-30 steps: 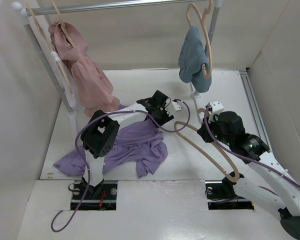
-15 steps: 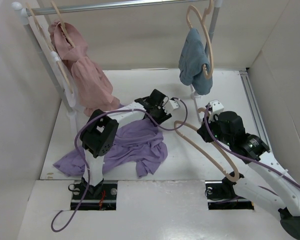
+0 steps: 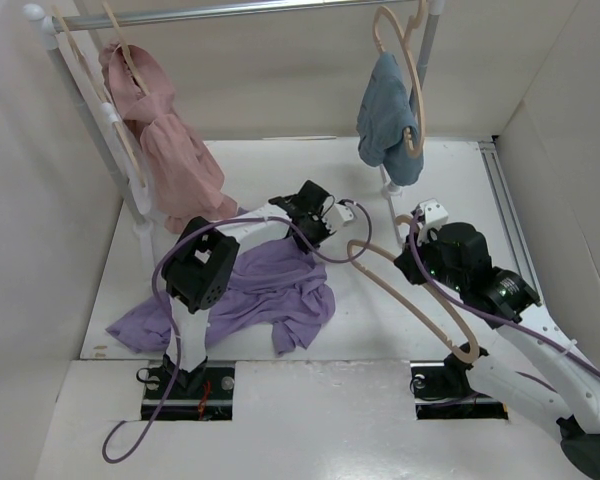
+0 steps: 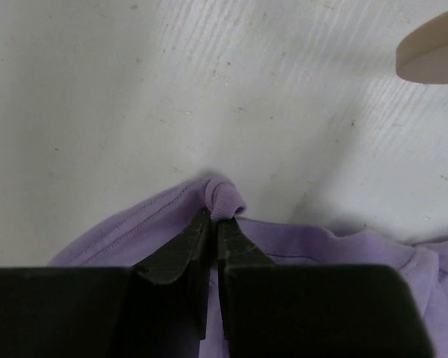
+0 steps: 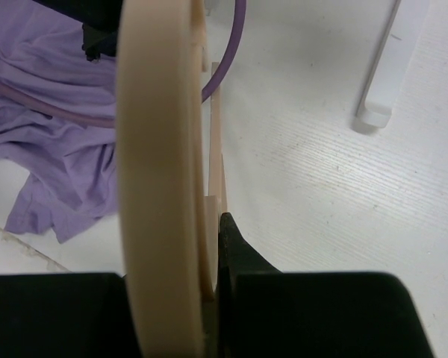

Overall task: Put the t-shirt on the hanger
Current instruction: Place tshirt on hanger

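The t-shirt point(image 3: 270, 295) is found crumpled on the table point(image 3: 280, 170), at about 8 o'clock from the table's middle in the top view, and no part of it is on the hanger point(image 5: 157, 149) yet. The left gripper point(image 4: 213, 222) is closed on a small fold of a stitched edge at the 1 o'clock corner of the heap. Whether this edge is the collar or the hem cannot be told. This thin pinch is probably chosen so that a single layer can be lifted and an opening made for the hanger.

The hanger is clamped in the right gripper point(image 3: 417, 268) and held slanted above the table at about 4 o'clock, with one curved end at about 3 o'clock from the pinched fold, near it but apart. It is judged that it is kept there ready to be slid into the cloth.
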`<move>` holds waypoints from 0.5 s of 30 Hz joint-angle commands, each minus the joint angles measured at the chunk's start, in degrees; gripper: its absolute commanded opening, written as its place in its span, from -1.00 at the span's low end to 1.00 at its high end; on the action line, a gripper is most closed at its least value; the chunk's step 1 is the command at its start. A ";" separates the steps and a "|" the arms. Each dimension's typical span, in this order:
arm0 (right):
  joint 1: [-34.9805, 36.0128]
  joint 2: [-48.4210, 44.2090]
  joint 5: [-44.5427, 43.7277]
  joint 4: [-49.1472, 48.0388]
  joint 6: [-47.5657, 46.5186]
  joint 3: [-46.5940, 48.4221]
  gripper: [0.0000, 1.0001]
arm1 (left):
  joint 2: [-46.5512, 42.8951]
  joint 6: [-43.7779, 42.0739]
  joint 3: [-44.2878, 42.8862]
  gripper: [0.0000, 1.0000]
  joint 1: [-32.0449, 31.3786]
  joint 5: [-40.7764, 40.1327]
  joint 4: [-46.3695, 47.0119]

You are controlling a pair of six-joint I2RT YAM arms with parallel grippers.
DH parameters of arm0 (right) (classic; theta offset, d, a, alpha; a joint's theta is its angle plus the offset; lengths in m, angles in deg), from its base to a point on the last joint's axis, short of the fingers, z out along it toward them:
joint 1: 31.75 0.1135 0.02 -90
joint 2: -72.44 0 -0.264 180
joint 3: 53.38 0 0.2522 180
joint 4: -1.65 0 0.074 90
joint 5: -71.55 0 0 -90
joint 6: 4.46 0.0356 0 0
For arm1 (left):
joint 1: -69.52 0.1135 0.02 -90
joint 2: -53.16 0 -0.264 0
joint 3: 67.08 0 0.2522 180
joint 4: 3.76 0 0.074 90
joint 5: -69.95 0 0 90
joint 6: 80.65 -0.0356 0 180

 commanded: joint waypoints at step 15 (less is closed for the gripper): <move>2.49 3.41 4.55 -8.03 -4.94 2.20 -1.00 | -7.66 -9.70 -2.02 -0.27 7.36 10.38 -15.19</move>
